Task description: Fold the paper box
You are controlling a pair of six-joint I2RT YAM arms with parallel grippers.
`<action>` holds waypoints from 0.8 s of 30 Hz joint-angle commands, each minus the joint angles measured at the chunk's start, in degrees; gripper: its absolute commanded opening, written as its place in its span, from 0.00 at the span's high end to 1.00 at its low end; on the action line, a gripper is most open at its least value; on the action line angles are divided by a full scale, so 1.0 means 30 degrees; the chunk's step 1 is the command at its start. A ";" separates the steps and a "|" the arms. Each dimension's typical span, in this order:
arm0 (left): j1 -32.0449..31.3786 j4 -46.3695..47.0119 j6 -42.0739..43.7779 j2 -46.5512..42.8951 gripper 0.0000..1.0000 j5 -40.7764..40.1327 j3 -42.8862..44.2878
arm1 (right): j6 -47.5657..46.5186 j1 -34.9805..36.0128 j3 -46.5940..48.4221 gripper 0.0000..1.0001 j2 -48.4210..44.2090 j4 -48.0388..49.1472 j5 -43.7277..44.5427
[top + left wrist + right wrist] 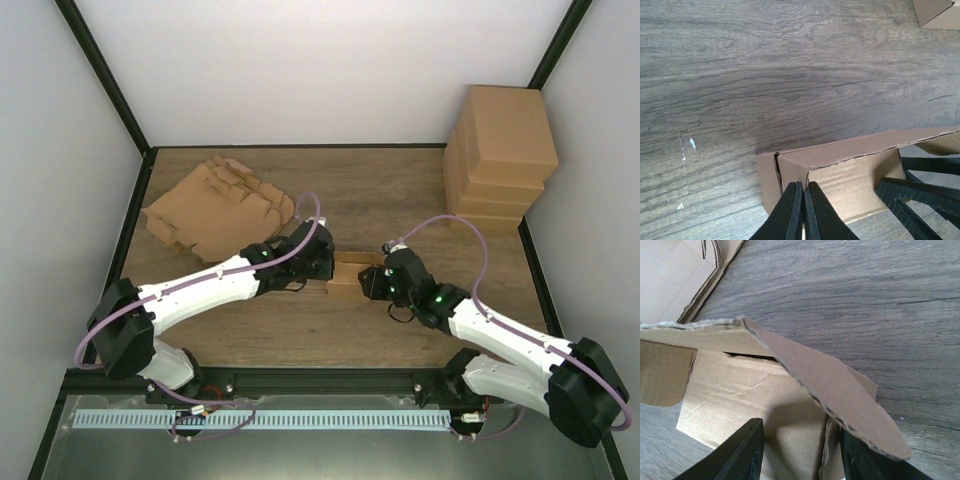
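From the near edge of the worktop [330, 345] both arms reach inward and meet at its middle, and the paper box [350, 272] lies right between them. Its long axis runs left to right, along the line that joins the two wrists, so each arm has one end of it and neither is clearly nearer. The left gripper [320, 268] sits at the box's left end, its fingers [792, 212] pressed flat together against the corner of the end wall; whether a sliver of card is caught between them I cannot tell. The right gripper [372, 282] comes in from the right end with its fingers [740, 455] spread, reaching over the box's inner floor and clamping nothing that shows. Just above them a loose flap [830, 385] stands tilted, hinged on the box's far long side and leaning out over the open tray. Any fold probably turns on that flap. Farther back, flat blanks [215, 205] lie near the far left corner and finished boxes [500, 150] are stacked at the far right corner.
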 commanded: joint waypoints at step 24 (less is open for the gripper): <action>-0.0136 0.0148 -0.0482 -0.0102 0.96 0.0517 -0.2117 | -0.2207 0.0129 0.1424 0.40 -0.2410 -0.2156 0.0814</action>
